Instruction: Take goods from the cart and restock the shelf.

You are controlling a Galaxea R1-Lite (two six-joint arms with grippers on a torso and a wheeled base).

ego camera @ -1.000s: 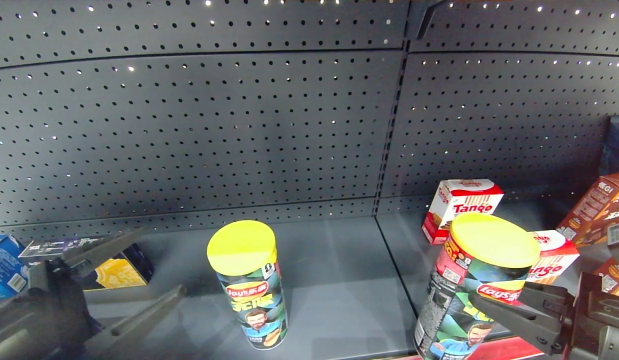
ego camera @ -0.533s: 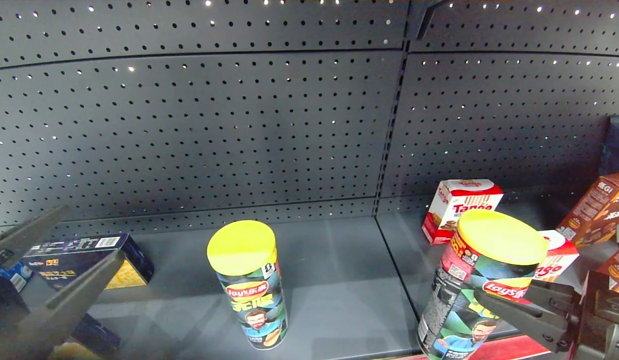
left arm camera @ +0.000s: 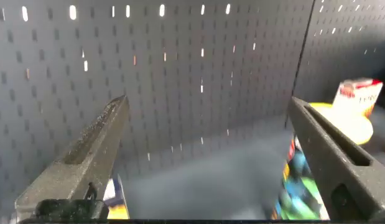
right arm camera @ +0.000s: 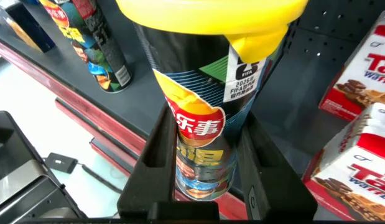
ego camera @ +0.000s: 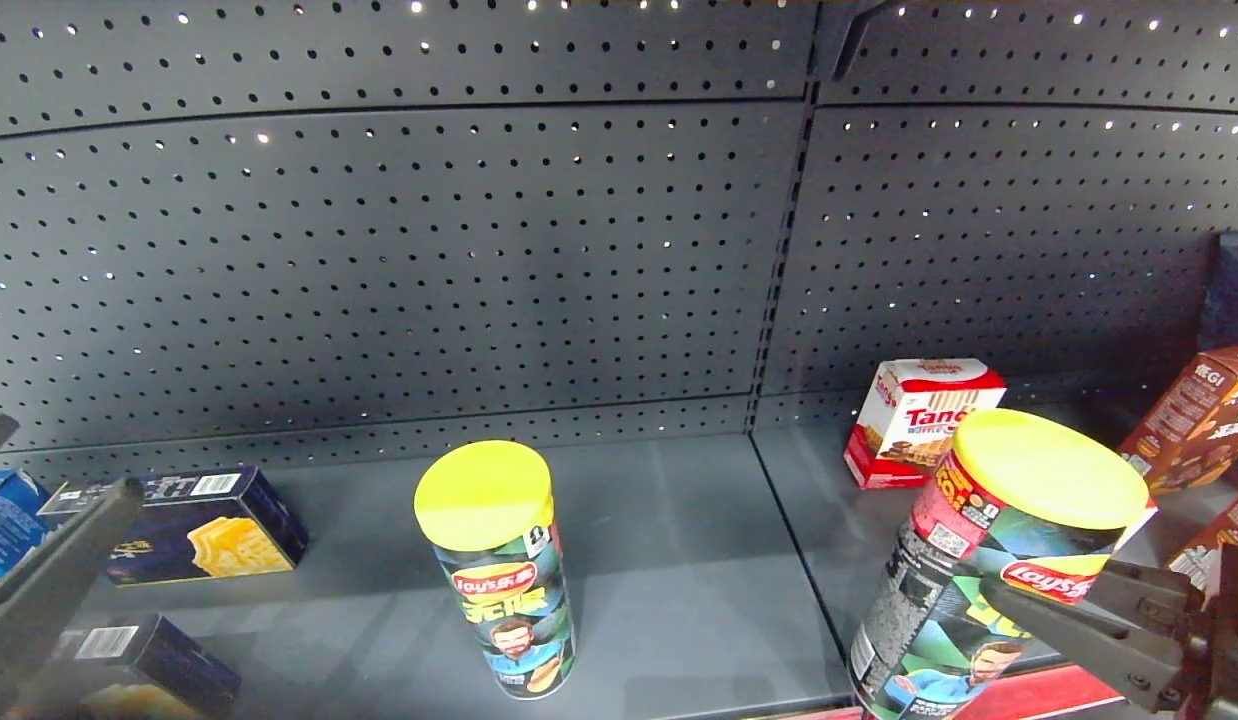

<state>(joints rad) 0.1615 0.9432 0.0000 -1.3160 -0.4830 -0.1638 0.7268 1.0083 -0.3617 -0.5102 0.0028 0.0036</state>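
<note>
Well, over the last second my left gripper (left arm camera: 208, 109) has pulled back toward the near left corner, and its jaws stand wide apart with nothing between them. That retreat has uncovered two dark blue boxes (ego camera: 194, 525) lying at the left end of the shelf (ego camera: 679, 560), one behind the other, which it was partly masking a moment ago. On the other side, my right gripper (right arm camera: 208, 146) has carried the held chip can (ego camera: 979, 560) a little to the right, and the can now leans with its yellow lid tipped toward the right. The jaws are closed snugly around the can's middle, one finger on each side of the label. The can sits at the near edge of the right bay, just in front of the red-and-white wafer box (ego camera: 919, 415), and I cannot tell whether its base is touching the shelf. The other chip can (ego camera: 499, 570) stands upright in the left bay, well apart from the held one, and has not moved. I read this as the left arm's part being done for now, while the right can is still mid-placement. Before I let go I would want it upright, since a leaning can this near the edge could topple forward.
</note>
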